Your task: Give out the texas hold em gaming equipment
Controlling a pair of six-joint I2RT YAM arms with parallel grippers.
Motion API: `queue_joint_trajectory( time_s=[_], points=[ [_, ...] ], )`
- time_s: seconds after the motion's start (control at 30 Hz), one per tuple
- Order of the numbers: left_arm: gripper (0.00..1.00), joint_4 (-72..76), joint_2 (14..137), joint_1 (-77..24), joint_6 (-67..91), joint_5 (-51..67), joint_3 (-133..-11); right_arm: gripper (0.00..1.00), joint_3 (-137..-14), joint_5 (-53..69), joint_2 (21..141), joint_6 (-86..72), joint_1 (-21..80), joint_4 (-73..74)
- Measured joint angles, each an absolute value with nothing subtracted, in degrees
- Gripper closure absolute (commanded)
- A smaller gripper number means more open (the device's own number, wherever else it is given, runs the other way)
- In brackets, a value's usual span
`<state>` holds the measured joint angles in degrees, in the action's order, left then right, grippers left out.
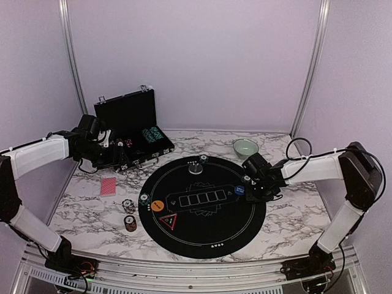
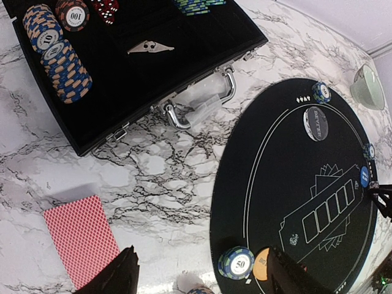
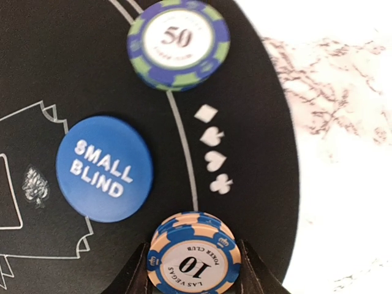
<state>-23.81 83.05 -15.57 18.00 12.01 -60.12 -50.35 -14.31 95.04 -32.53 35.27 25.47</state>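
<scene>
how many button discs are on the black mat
3. The grey dealer button sits at the far edge of the black mat, the orange button near its left edge, and the blue small blind button near its right edge. More may be hidden.

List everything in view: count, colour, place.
mat: one, black, round, centre.
case: one, black, open, back left.
case chips: several rows, blue-peach and green, inside case.
bowl: one, pale green, back right.
cards: one pile, red backs, left of mat.
loose chips: two stacks, just off mat's left edge.
rim chips: three stacks, blue-green, mat's left, back and right edges.
ten chips: one stack, blue-peach, mat's right edge.
blue disc: one, mat's right side.
orange disc: one, mat's left side.
grey disc: one, mat's back.
red triangle: one, near orange disc.
left tool: open, by case.
right tool: shut on ten chips.
</scene>
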Motion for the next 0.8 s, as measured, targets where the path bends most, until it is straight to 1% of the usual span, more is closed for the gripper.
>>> queue_joint_trajectory(
  time_s=[0.5, 0.8],
  points=[
    [0.28, -23.8, 83.1, -15.6, 18.0, 12.0, -60.1, 0.68, -50.4, -14.4, 95.7, -29.5, 31.6, 23.1],
    [0.28, -23.8, 83.3, -15.6, 18.0, 12.0, -60.1, 0.67, -52.6, -14.4, 97.7, -27.1, 30.0, 22.9]
  ],
)
